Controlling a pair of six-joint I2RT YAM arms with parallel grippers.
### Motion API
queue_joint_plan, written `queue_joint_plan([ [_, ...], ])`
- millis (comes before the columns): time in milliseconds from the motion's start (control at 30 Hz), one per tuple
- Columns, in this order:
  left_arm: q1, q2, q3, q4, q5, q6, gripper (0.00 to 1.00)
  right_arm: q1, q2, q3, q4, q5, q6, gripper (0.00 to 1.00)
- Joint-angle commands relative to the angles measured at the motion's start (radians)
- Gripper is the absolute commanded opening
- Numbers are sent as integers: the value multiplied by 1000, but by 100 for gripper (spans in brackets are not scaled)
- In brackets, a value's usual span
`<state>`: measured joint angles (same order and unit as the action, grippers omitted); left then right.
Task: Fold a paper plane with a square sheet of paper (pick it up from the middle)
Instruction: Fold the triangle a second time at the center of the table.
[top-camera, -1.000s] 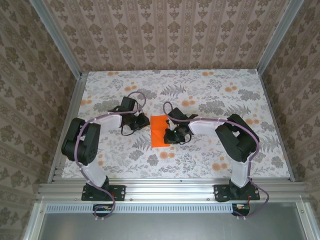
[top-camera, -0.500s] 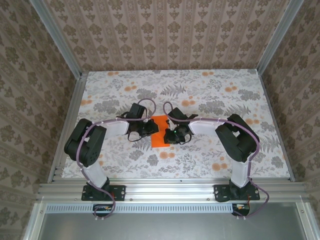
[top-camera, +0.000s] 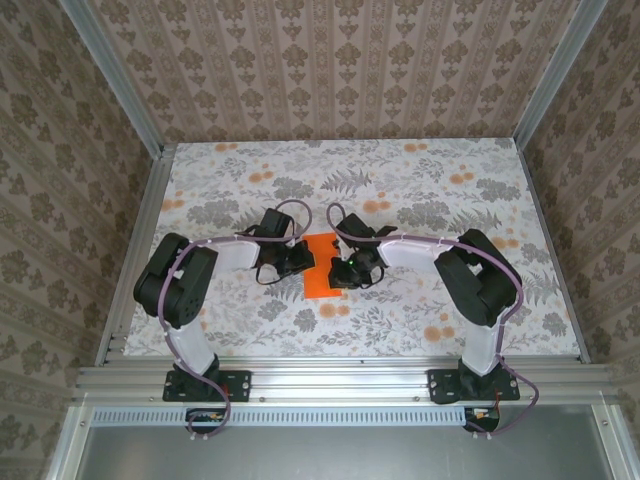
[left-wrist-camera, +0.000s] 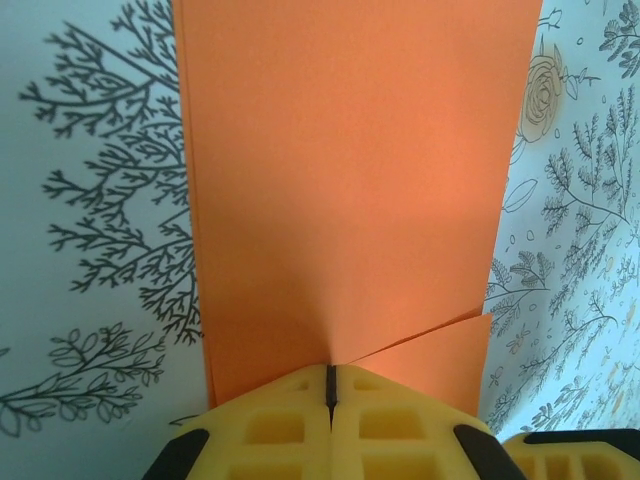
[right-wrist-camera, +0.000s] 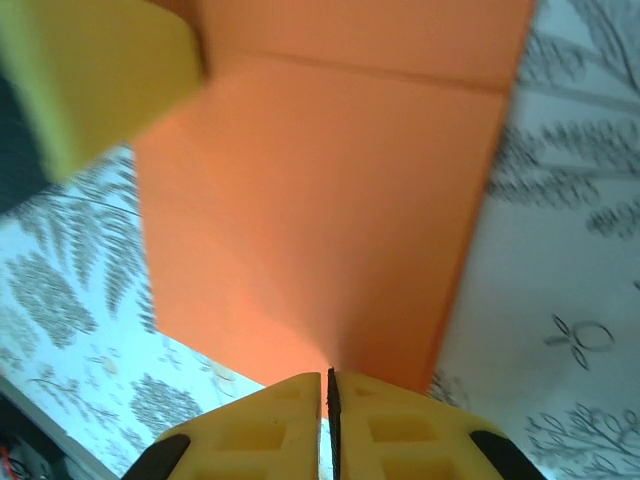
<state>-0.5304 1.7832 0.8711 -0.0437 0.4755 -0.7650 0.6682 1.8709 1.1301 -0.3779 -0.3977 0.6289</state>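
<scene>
The square sheet of paper (top-camera: 320, 282) is bright orange and sits at the table's middle between both grippers. It looks folded. In the left wrist view the sheet (left-wrist-camera: 350, 180) shows doubled layers along its left side. A flap edge runs slanting up to the right. My left gripper (top-camera: 303, 258) is at the sheet's left edge. Its yellow jaws (left-wrist-camera: 328, 374) are shut, with the paper running into the slit. My right gripper (top-camera: 340, 271) is at the right edge, its jaws slightly open. A crease crosses the paper near the top of the right wrist view.
The floral-printed table (top-camera: 400, 190) stretches around the sheet, with pale orange printed flowers and grey leaves. Patterned walls and metal rails (top-camera: 150, 210) close in the left, right and back sides. A yellow finger (right-wrist-camera: 90, 80) of the left gripper shows in the right wrist view.
My left gripper has moved right from beside the sheet onto its left edge. The orange paper looks about as wide as before from above. The right gripper has barely shifted.
</scene>
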Motion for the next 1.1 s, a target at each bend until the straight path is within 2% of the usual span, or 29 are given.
queue_joint_plan([
  [0,0,35,-41,-27,-39,-15,4,5,21,72,17,-19,17,13],
  [300,1,36,-57,-10,-35,-27,4,9,144,173,3,-42,22,13],
  [533,3,42,-63,-4,-41,-32,4,10,188,175,-23,-32,23,13],
  [1067,24,84,-85,2,-58,-19,4,1,20,-133,-41,-32,9,13],
])
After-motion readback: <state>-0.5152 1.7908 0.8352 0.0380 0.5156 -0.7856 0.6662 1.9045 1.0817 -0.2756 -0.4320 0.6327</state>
